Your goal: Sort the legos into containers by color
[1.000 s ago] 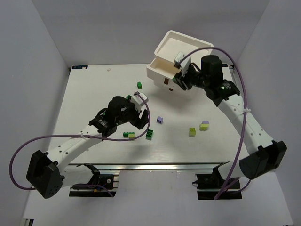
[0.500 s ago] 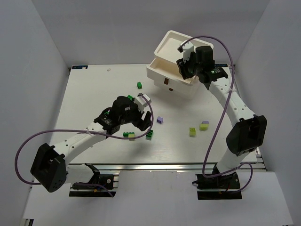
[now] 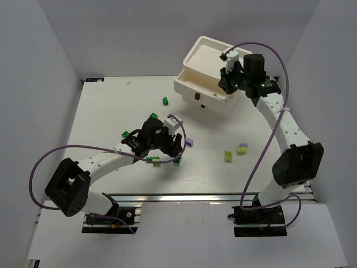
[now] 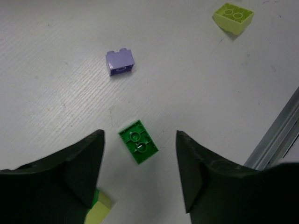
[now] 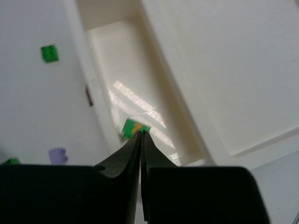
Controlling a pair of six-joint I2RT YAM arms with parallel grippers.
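My left gripper (image 4: 140, 135) is open and low over the table, its fingers either side of a dark green lego (image 4: 138, 142) that lies studs down. Beyond it lie a pale purple lego (image 4: 120, 62) and a lime lego (image 4: 233, 16). My right gripper (image 5: 141, 133) is shut, fingers pressed together, above the pulled-out drawer (image 5: 117, 56) of the white containers (image 3: 215, 78). A green lego (image 5: 133, 127) shows in that drawer just past the fingertips. In the top view the left gripper (image 3: 174, 148) is near the table's middle and the right gripper (image 3: 227, 84) is over the unit.
Loose legos lie on the table: green ones (image 3: 165, 101) (image 3: 125, 134), a purple one (image 3: 189, 143), lime ones (image 3: 228, 156) (image 3: 242, 149). A lime brick (image 4: 99, 207) lies under my left finger. The table's metal front rail (image 4: 275, 135) is close on the right.
My left gripper has moved right and toward the front edge, coming down around the green lego. My right arm has shifted a little to the right over the unit.
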